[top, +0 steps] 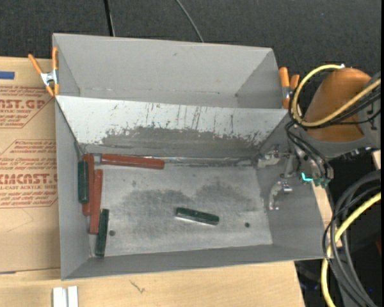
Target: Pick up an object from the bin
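My gripper (280,185) is at the right side of the bin, over the sloping right wall and just above the floor's right edge. Nothing shows in it. The nearest loose thing is a short dark green marker-like stick (197,217), lying flat near the middle of the floor, well to the gripper's left. A long red-brown stick (132,162) lies along the back edge of the floor.
Against the left wall lie a dark green stick (82,181), two red-brown sticks (96,194) and another dark green stick (102,232), all lengthwise. The arm with its orange cover and yellow cables is over the right rim.
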{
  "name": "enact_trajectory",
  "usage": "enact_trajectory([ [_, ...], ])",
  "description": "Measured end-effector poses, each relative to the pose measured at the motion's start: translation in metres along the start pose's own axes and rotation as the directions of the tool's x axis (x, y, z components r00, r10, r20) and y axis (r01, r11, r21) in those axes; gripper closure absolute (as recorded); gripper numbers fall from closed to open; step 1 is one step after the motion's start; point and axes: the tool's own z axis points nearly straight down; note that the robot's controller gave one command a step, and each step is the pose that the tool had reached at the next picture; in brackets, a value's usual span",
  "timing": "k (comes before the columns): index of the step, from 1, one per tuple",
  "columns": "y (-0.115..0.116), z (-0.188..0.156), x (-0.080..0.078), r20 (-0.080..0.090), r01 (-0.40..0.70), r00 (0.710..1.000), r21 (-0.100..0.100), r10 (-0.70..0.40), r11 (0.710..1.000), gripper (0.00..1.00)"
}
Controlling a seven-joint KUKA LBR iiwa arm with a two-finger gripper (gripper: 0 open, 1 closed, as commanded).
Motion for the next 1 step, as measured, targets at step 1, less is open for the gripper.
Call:
enact_trajectory([
  [1,0.0005,-0.0044,-0.0022,0.007,0.002,1.000,0.002,-0.002,1.000,0.00],
])
